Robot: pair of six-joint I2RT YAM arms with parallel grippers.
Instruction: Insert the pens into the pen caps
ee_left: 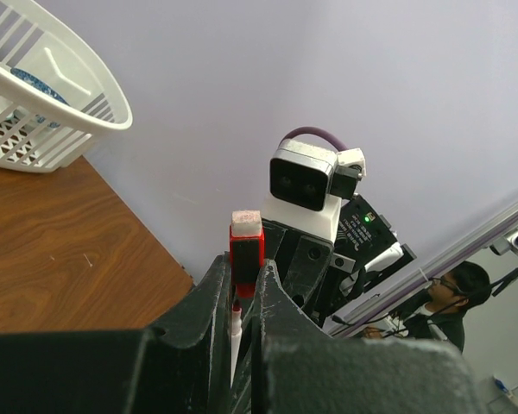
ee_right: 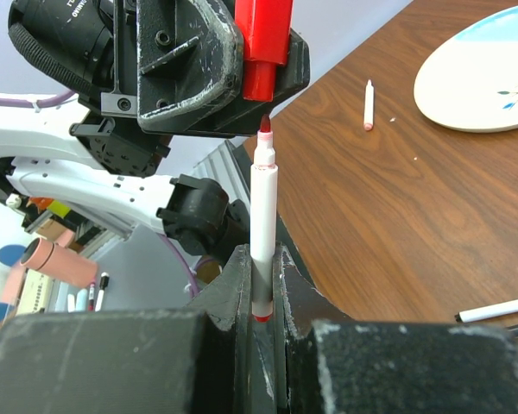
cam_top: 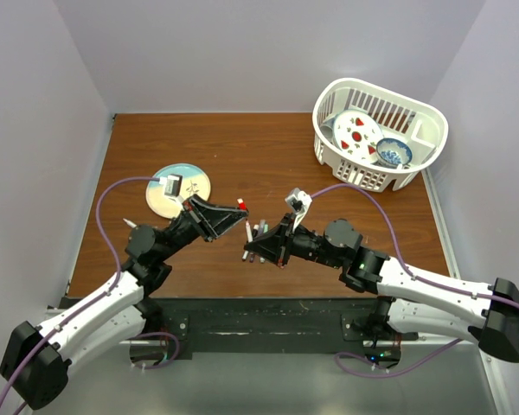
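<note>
Centrally, above the brown table [cam_top: 268,156], the two arms meet nose to nose. The left claw [cam_top: 240,209] is clamped on a red cap [cam_top: 242,206], which stands out beyond its fingertips. The left wrist view shows that cap [ee_left: 246,250] pinched upright between the two dark fingers [ee_left: 209,297] of the left claw [ee_left: 244,276], with a pale end on top.

The right claw [cam_top: 249,252] is closed on a pen [ee_right: 264,216] – a white barrel with a red tip, held upright between the fingers [ee_right: 233,285] of the right claw [ee_right: 261,267], low on the barrel. The pen's tip points at the open mouth of the red cap [ee_right: 263,43] and sits just beneath it; whether the two touch cannot be told. From the left wrist view the same pen [ee_left: 235,332] shows as a thin white shaft with a red point directly under the cap.

Loose pens [cam_top: 249,231] lie on the table just beside the two claws – one white barrel [ee_right: 496,310] shows at the lower right of the right wrist view. Another short pen [ee_right: 368,105] with a reddish tip lies apart, near a round plate [ee_right: 483,78] that is cream with a blue edge; the overhead view places this plate [cam_top: 179,188] left of centre.

A white slatted basket [cam_top: 379,173] stands at the far right corner of the table, holding dishes [cam_top: 356,131].
</note>
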